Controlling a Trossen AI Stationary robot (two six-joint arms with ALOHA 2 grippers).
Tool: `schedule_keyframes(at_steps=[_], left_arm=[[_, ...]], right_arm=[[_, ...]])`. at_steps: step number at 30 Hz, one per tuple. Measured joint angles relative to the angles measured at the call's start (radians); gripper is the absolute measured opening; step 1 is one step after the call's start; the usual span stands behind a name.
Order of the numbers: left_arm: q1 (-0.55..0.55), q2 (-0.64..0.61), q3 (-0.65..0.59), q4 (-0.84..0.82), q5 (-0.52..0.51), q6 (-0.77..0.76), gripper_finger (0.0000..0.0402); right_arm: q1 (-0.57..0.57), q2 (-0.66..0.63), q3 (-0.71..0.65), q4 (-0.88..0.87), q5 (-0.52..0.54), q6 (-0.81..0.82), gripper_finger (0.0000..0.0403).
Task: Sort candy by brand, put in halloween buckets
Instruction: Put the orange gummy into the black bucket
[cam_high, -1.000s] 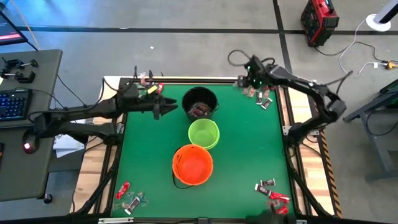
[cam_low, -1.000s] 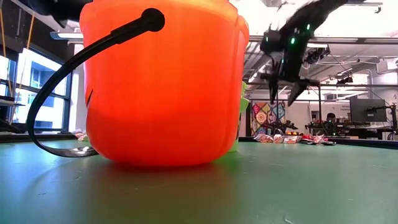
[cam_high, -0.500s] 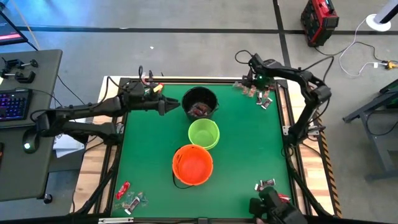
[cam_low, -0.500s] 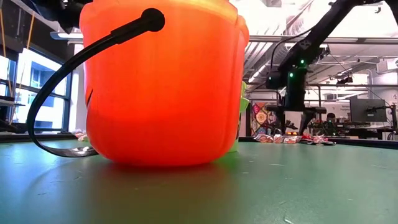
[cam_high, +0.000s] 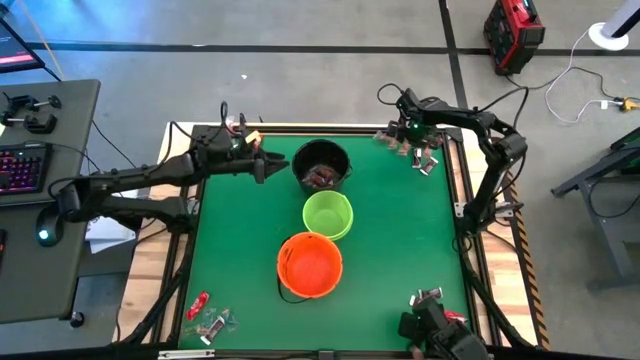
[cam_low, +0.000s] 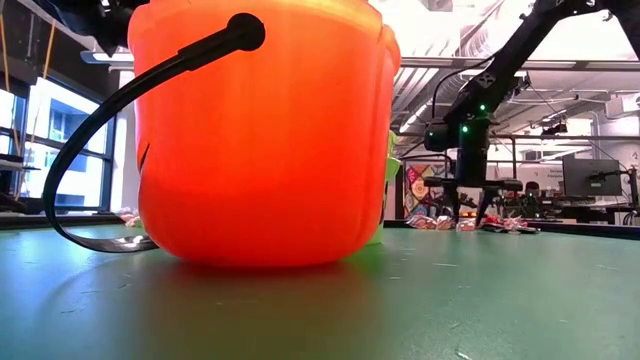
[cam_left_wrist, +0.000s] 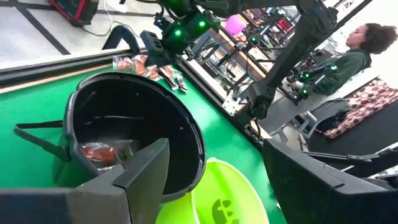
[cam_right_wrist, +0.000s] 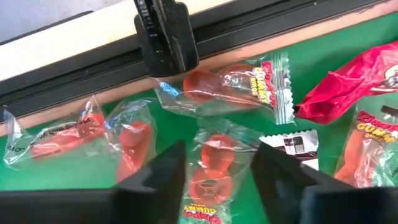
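Note:
The black bucket (cam_high: 322, 165), the lime green bucket (cam_high: 328, 215) and the orange bucket (cam_high: 310, 265) stand in a row down the table's middle. The black one holds candy (cam_left_wrist: 99, 152). My right gripper (cam_high: 405, 135) is open, pointing down over a pile of red and clear-wrapped candy (cam_high: 418, 152) at the far right corner. Its fingers stand on either side of a clear-wrapped red piece (cam_right_wrist: 211, 168). My left gripper (cam_high: 270, 166) is open and empty, level, just left of the black bucket (cam_left_wrist: 124, 118).
More candy lies at the near left corner (cam_high: 210, 320) and the near right corner (cam_high: 428, 297). A dark shape (cam_high: 445, 338) reaches over the near right edge. The black frame rail (cam_right_wrist: 249, 25) runs just beyond the far pile. A person (cam_left_wrist: 357, 50) is in the room.
My right gripper has come down from above the far right pile to just over the candy there, its fingers pointing down. A dark shape has come in over the candy at the table's near right edge.

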Motion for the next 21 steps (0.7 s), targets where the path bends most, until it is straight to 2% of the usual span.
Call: schedule_keyframes(at_steps=[5, 6, 11, 17, 21], left_arm=[[0.008, 0.0, 0.0, -0.004, 0.002, 0.002, 0.025], [0.008, 0.0, 0.0, -0.006, 0.002, 0.002, 0.025], [0.007, 0.0, 0.0, -0.008, 0.003, 0.027, 0.025], [0.007, 0.0, 0.0, -0.012, 0.003, 0.028, 0.025], [0.01, 0.0, 0.0, -0.011, -0.001, 0.028, 0.025]], right_arm=[[0.007, 0.0, 0.0, -0.002, 0.006, -0.046, 0.0028], [0.007, -0.004, 0.002, -0.004, 0.006, -0.071, 0.0015], [0.022, -0.082, 0.002, -0.046, 0.02, -0.148, 0.001], [0.067, -0.305, 0.002, -0.054, 0.014, -0.258, 0.0002], [0.151, -0.445, 0.003, 0.105, -0.102, -0.349, 0.0002]])
